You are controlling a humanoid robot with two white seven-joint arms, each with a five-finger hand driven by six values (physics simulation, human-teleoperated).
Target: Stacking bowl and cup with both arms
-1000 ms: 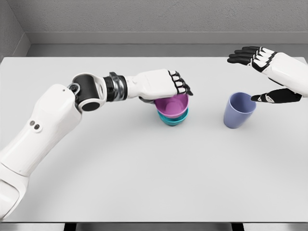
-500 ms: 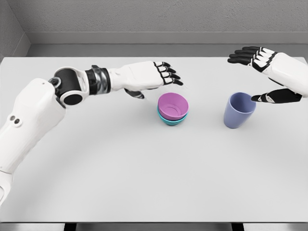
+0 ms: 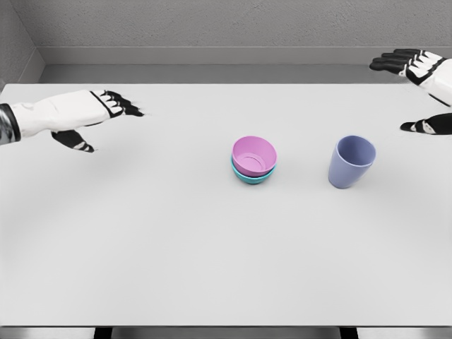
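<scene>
Left hand (image 3: 81, 116) and right hand (image 3: 424, 88) spread, holding nothing

you're looking at a bare simulated test cell, not a real room. flat rendered look all over: one plain white table (image 3: 212, 247) fills most of the view, and right behind the table runs a grey textured wall (image 3: 233, 21) with a lighter ledge at its base. left of the table the wall turns a corner. on the table only toy-coloured props: a pink bowl (image 3: 254, 155) nested in a teal bowl (image 3: 253, 176), and a lavender cup (image 3: 351, 162) to their right.
</scene>
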